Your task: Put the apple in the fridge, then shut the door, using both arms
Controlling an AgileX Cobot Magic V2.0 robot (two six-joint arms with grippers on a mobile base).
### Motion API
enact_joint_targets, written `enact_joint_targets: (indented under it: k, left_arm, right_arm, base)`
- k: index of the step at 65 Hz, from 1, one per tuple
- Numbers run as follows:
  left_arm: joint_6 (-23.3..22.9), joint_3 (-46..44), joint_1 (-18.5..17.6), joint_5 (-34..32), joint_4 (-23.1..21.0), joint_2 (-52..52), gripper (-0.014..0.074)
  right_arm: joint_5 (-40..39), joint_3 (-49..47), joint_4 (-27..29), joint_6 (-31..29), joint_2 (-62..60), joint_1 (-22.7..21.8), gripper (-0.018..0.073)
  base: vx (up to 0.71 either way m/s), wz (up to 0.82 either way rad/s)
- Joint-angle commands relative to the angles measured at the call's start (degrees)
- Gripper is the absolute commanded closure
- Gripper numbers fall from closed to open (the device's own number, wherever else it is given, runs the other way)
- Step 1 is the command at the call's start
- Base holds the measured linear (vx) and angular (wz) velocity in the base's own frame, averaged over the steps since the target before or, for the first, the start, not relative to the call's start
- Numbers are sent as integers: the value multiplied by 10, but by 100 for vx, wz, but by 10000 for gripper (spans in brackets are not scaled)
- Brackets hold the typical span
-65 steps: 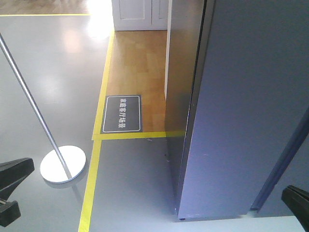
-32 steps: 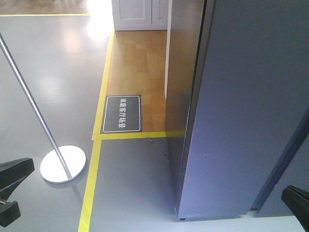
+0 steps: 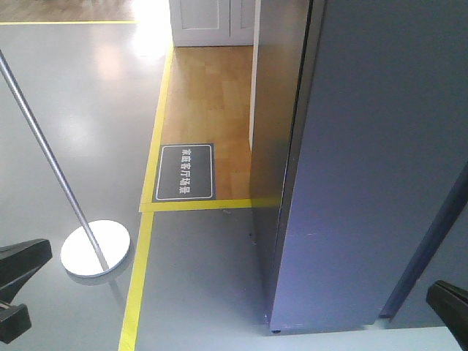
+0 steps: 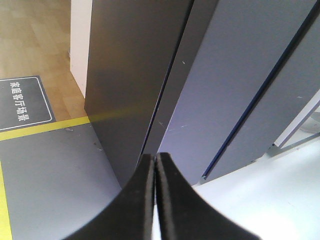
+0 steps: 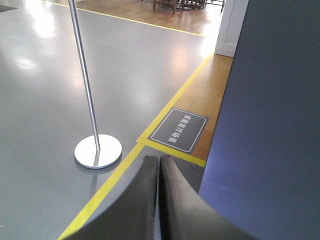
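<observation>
Both grippers pinched together, empty: left gripper (image 4: pixel 155 165), right gripper (image 5: pixel 159 167). Apple not visible anywhere. Fridge (image 3: pixel 278 124) ahead, far right; door (image 3: pixel 380 161) looks shut, tall, vertical. Left gripper faces door seam, nearer.

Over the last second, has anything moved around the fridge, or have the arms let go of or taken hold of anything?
Nothing visibly changed. The fridge, the metal stand and the floor sign sit exactly as before. Both grippers stay at the bottom edge of the front view, the left gripper and right gripper shut on nothing. No apple is in view.
</observation>
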Motion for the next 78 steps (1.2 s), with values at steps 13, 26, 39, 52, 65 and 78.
enact_joint_targets:
  k: [13, 26, 39, 52, 65, 78]
  left_arm:
    - [4, -15, -2, -27, -4, -1, 603]
    - [3, -15, -2, -26, 51, -2, 603]
    - [-140, -15, -2, -26, 202, -17, 603]
    - [-362, 8, -2, -75, 390, -88, 603]
    - [-419, 130, -2, -181, 422, -177, 603]
    - [-421, 240, -1, -237, 420, -285, 603]
  right_arm:
    - [-21, -14, 24, -7, 7, -1, 555]
    - [-20, -14, 24, -7, 7, -1, 555]
    - [-20, -14, 24, -7, 7, -1, 555]
    - [-19, -14, 24, -7, 7, -1, 555]
    - [-20, -14, 24, -7, 7, -1, 555]
    - [-20, -14, 24, -7, 7, -1, 555]
  base:
    - [0, 0]
    - [0, 0]
    - [0, 0]
    - [0, 0]
    - [0, 0]
    - [0, 0]
